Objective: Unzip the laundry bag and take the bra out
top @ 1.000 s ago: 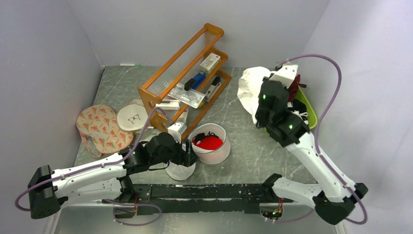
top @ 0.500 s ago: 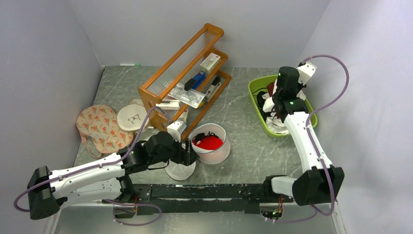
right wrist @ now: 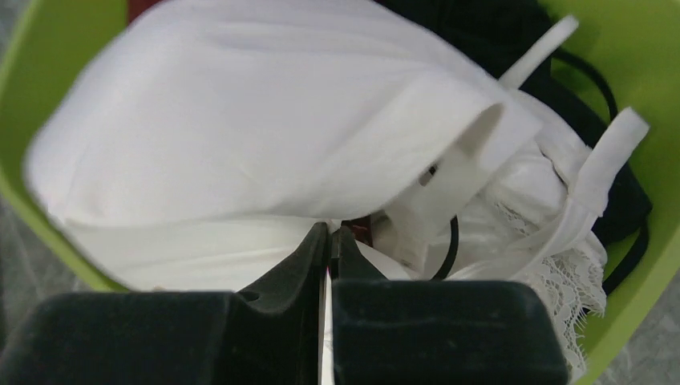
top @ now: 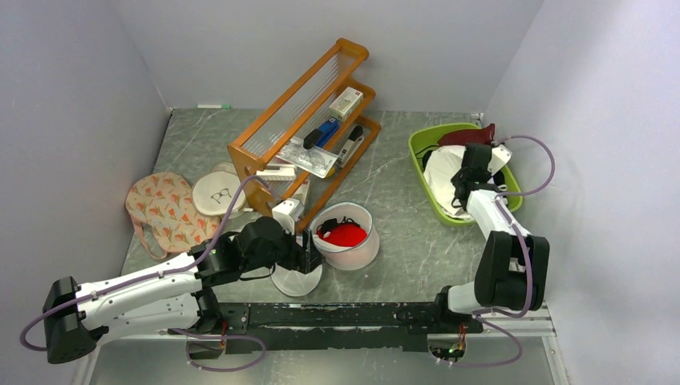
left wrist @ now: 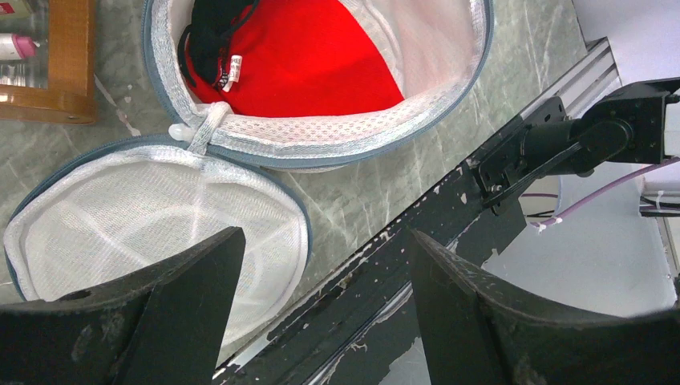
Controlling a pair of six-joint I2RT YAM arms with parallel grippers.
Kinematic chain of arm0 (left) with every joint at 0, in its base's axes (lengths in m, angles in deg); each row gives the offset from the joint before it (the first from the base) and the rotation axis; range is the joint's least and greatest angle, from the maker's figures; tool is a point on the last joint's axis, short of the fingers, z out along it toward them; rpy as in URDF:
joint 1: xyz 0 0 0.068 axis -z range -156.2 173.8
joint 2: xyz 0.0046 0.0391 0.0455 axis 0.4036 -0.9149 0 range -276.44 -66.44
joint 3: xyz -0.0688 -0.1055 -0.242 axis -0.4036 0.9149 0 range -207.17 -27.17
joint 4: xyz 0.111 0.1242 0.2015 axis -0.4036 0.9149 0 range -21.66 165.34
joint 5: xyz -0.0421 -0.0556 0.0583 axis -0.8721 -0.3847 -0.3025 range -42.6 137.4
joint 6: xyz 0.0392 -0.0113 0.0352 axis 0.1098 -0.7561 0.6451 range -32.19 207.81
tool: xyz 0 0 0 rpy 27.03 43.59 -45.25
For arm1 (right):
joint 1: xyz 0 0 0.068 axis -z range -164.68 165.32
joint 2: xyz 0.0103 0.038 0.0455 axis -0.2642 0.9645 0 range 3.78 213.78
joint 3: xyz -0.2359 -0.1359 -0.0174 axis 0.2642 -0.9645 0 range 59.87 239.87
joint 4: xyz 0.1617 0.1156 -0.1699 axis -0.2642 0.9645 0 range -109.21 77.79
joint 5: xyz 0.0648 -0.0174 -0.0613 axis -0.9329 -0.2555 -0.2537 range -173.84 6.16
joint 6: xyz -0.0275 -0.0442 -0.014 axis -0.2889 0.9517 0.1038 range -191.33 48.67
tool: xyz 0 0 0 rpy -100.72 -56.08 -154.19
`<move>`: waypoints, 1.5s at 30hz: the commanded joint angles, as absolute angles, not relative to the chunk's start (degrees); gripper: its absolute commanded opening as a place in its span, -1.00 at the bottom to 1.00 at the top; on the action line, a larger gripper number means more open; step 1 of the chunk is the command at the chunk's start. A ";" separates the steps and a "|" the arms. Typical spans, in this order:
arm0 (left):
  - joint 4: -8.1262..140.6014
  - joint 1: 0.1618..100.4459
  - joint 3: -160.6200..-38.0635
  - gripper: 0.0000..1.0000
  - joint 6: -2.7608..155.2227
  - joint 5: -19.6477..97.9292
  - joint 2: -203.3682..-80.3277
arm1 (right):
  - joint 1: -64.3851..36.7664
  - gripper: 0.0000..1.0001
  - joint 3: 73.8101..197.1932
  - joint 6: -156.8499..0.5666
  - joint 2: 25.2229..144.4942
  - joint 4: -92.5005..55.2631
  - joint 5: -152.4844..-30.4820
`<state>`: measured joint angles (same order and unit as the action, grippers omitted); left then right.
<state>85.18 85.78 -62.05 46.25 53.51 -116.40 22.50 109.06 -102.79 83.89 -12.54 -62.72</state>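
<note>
My left hand is open above the laundry bag, which sits unzipped on the desk with the red bra inside. My right hand is closed over white clothes in the green bin.

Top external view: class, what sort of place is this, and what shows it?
Probably a robot test cell staged for laundry chores: plain grey walls box in a marbled grey tabletop, white robot arms, left and right, are bolted at its near edge, and a green plastic tub holds clothes.
</note>
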 commanded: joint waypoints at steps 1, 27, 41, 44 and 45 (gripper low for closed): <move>86.06 85.50 -64.11 0.70 46.16 53.64 -116.07 | 23.78 -1.00 106.46 -104.26 86.10 -17.10 -64.39; 84.67 85.64 -67.64 0.71 45.12 51.45 -121.50 | 23.84 0.49 99.79 -97.87 60.19 -17.97 -69.45; 88.04 85.76 -70.18 0.77 45.50 55.66 -121.77 | 21.67 0.94 101.36 -94.51 57.49 -20.26 -98.95; 87.55 85.75 -69.68 0.77 45.15 55.65 -121.69 | 16.75 0.94 101.58 -93.84 58.81 -18.96 -103.19; 87.51 85.70 -69.63 0.77 44.99 55.81 -121.71 | 14.35 0.94 101.42 -93.41 59.04 -18.39 -103.38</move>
<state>87.39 85.78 -68.14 44.74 54.36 -121.64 20.49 100.36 -95.58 57.82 -18.59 -93.30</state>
